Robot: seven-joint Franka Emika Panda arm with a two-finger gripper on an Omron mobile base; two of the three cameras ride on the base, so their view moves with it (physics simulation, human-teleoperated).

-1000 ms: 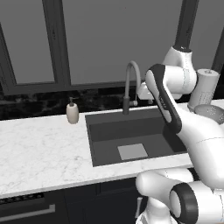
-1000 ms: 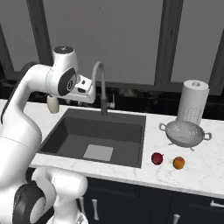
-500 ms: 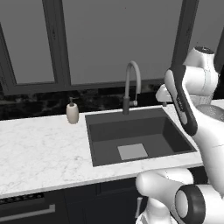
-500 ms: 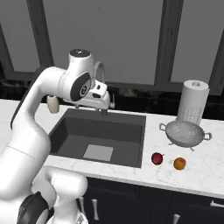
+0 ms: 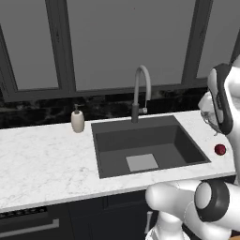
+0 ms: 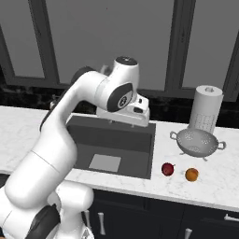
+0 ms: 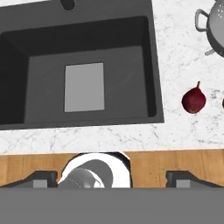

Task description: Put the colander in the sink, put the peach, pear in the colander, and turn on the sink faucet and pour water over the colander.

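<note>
Left on the marble tabletop (image 6: 28, 126) stands a beige soap bottle (image 5: 78, 121), then the sink (image 6: 116, 140), holding nothing, with the sink faucet (image 5: 140, 93) arching at its rear edge and no stream running. Above the sink's right rim hangs the gripper (image 7: 111, 177), jaws spread wide apart and gripping nothing. Right of the basin, all apart from one another, sit the pear (image 6: 167, 169), the peach (image 6: 191, 174) and, behind them, the colander (image 6: 198, 142) upright in front of a paper-towel roll (image 6: 207, 108).
</note>
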